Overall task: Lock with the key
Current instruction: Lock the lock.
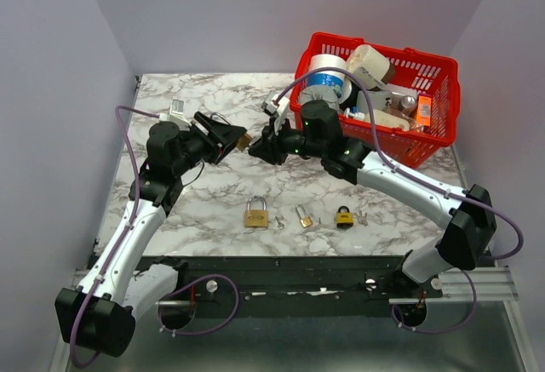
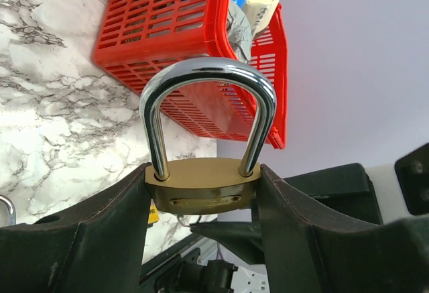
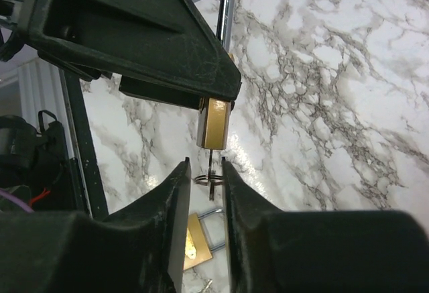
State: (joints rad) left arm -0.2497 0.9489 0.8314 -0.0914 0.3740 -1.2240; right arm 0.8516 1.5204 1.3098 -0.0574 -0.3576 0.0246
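- our left gripper (image 1: pixel 232 140) clamps the padlock (image 2: pixel 201 187) by its brass sides, above the tabletop's middle; we should hold it rigid.
- our right gripper (image 3: pixel 205 172) flanks the key (image 3: pixel 213 162) under the lock. we cannot tell if it pinches; grip squarely, then turn.
- only the left wrist view shows the shackle (image 2: pixel 208 72) seated; only the right wrist view shows the key.

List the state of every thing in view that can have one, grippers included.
held padlock: off the table, shackle seated both sides.
left gripper: shut on the held padlock's body.
key: in the held padlock's keyhole.
right gripper: jaws narrow around the key, contact unclear.
brass padlock: flat on table, shackle looks closed.
small padlock: flat on table, shackle unclear.
black padlock: flat on table, shackle unclear.
red basket: upright, full.
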